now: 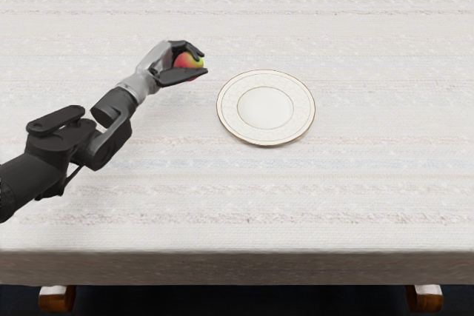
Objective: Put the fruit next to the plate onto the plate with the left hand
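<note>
A small red and yellow-green fruit [188, 61] sits inside the curled fingers of my left hand [182, 64], left of the plate. The hand is shut on the fruit, and dark fingers above and below hide part of it. I cannot tell if it is lifted off the cloth. The left arm comes in from the lower left edge. A white plate [266, 132] with a thin gold rim lies on the table, its left rim a short gap to the right of the hand. Nothing lies on the plate. The right arm does not show.
A pale cloth covers the table [355, 205], whose front edge runs across the bottom of the view. A brown wall stands behind the far edge.
</note>
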Available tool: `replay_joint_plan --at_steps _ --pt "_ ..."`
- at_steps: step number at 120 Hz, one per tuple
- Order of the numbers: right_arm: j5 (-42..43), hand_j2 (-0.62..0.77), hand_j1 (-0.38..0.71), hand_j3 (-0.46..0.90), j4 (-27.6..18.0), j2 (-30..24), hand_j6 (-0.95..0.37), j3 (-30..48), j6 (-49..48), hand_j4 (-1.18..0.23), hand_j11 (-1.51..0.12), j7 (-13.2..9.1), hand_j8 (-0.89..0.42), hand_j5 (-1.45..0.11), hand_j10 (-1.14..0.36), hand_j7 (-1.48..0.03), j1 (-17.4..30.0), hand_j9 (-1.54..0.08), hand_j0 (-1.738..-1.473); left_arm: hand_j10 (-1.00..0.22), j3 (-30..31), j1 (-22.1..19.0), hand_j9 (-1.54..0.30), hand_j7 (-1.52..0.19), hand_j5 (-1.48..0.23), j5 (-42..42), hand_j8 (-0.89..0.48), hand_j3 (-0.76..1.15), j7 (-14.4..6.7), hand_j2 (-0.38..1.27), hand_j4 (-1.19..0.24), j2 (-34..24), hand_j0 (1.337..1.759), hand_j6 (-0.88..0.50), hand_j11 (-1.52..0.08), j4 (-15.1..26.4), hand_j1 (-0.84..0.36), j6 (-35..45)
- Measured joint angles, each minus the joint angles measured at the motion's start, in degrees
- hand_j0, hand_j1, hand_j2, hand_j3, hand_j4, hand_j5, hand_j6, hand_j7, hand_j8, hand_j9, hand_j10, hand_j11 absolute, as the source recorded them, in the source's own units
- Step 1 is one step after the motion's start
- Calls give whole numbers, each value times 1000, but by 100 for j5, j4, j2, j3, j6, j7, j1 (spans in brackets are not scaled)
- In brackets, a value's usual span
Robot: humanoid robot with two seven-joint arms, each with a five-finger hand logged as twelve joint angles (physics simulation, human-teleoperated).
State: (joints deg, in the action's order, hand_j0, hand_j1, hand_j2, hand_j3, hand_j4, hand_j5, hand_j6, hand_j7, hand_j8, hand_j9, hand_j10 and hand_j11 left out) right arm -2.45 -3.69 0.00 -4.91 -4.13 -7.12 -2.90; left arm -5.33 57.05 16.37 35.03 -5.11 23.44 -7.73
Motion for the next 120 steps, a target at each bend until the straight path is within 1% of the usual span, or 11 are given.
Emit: replay_joint_plan --at_steps 3,10,21,41,49,54,58,74,75,92,120 --pt "0 0 -349 0 0 0 -1 0 0 0 0 0 0 0 0 0 0 0 -1658 -350 16 80 -1242 -1184 -1132 4 -158 0 0 193 -862 95 1626 -341 -1233 0 -467 6" --pt "-1 0 -349 0 0 0 -1 0 0 0 0 0 0 0 0 0 0 0 -1658 -341 123 167 -1247 -1188 -1139 29 -153 0 2 311 -857 323 1625 -331 -1248 -6 -498 56" --pt "0 0 -349 0 0 0 0 0 0 0 0 0 0 0 0 0 0 0 -1658 -340 317 229 -1245 -1187 -1148 157 -158 0 5 229 -852 510 1624 -336 -1266 -9 -475 216" --pt "1 0 -349 0 0 0 0 0 0 0 0 0 0 0 0 0 0 0 -1658 -345 663 351 -1239 -1179 -1151 234 -169 0 8 242 -848 510 1627 -348 -1273 -8 -466 435" --pt "2 0 -349 0 0 0 0 0 0 0 0 0 0 0 0 0 0 0 -1658 -342 701 467 -1238 -1178 -1154 239 -169 0 8 259 -846 510 1627 -349 -1275 4 -470 465" --pt "2 0 -349 0 0 0 -1 0 0 0 0 0 0 0 0 0 0 0 -1658 -335 633 503 -1237 -1188 -1161 231 -166 0 10 239 -842 510 1628 -316 -1277 21 -472 456" --pt "1 0 -349 0 0 0 -1 0 0 0 0 0 0 0 0 0 0 0 -1658 -337 583 527 -1236 -1197 -1159 226 -170 0 10 200 -843 510 1628 -314 -1277 101 -467 455" --pt "0 0 -349 0 0 0 -1 0 0 0 0 0 0 0 0 0 0 0 -1658 -355 520 605 -1225 -1205 -1140 240 -196 0 7 173 -842 510 1629 -335 -1264 389 -443 479" --pt "0 0 -349 0 0 0 -1 0 0 0 0 0 0 0 0 0 0 0 -1658 -355 526 612 -1225 -1205 -1138 246 -195 0 7 146 -842 510 1629 -332 -1263 400 -442 480" --pt "-1 0 -349 0 0 0 -1 0 0 0 0 0 0 0 0 0 0 0 -1658 -366 657 534 -1214 -1205 -1118 539 -211 0 5 163 -841 510 1631 -341 -1248 499 -438 530" --pt "1 0 -349 0 0 0 -1 0 0 0 0 0 0 0 0 0 0 0 -1658 -368 1121 419 -1203 -1197 -1093 716 -215 0 5 164 -844 510 1631 -344 -1241 605 -443 754"
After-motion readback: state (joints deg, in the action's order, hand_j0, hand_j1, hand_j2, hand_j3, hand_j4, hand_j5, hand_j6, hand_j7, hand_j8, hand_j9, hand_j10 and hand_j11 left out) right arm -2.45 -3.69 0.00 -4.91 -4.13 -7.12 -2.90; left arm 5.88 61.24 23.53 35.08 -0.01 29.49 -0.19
